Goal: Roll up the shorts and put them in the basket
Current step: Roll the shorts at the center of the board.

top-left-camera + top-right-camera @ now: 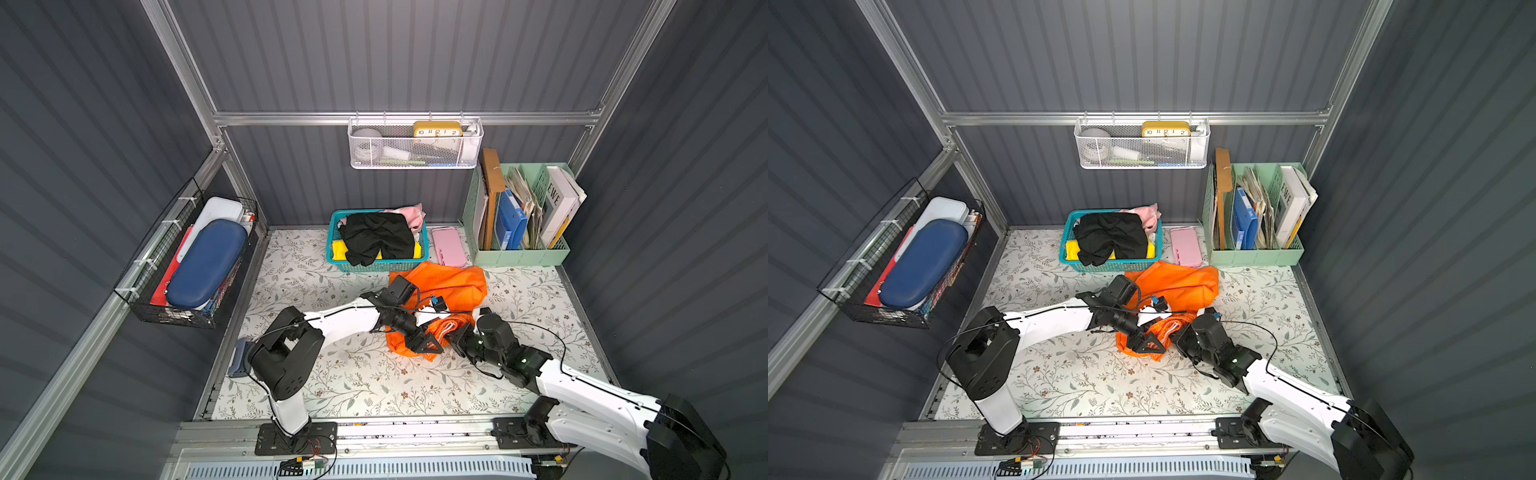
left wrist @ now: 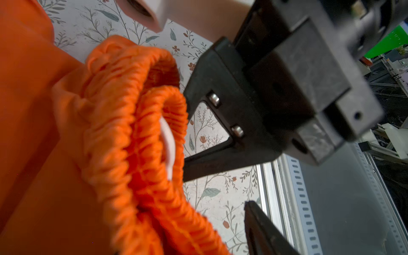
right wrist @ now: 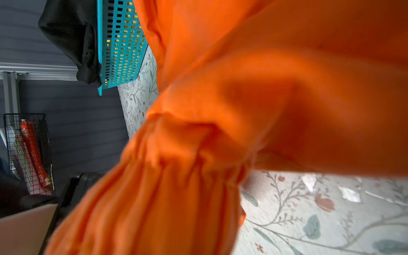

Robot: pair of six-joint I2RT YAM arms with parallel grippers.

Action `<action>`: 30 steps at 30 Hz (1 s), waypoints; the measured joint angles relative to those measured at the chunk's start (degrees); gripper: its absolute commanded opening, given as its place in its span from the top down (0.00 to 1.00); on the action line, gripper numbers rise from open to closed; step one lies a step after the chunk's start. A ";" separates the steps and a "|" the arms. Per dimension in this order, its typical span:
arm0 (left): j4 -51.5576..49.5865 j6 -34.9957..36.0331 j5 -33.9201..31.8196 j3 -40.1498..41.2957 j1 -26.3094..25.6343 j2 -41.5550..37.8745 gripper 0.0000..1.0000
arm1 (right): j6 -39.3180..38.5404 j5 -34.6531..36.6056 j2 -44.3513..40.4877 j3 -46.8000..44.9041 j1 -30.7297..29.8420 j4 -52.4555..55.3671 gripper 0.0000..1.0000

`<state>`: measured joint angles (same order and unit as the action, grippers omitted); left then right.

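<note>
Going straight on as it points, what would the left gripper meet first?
Probably the gathered waistband of the orange shorts, close ahead of the open left gripper; depth is unclear.

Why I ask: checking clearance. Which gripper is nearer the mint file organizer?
Right. The right gripper sits at the orange shorts, in front of the mint file organizer; the left gripper lies farther left.

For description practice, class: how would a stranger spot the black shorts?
By the back wall stands a teal perforated plastic basket beside a flat pink case. On top lie black fabric shorts, overhanging its front rim, the only dark item beside a yellow cloth and a pink cloth.
</note>
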<state>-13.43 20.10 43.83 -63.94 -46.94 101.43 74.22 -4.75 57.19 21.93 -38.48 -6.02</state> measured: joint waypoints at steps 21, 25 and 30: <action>19.47 -9.77 -14.38 9.84 -3.65 -1.88 0.11 | 9.55 -1.60 0.66 -4.81 0.92 -15.52 1.00; 21.99 -11.04 -18.47 10.69 -4.22 -1.86 0.13 | 10.86 -2.54 0.96 -5.09 0.94 -17.59 1.00; 24.28 -11.65 -24.28 12.57 -4.63 -1.68 0.16 | 12.81 -3.04 0.55 -6.95 1.05 -20.15 1.00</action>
<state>10.85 8.45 19.55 -51.37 -51.57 99.74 87.02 -7.79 57.74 14.98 -37.43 -26.17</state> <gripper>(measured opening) 0.857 0.059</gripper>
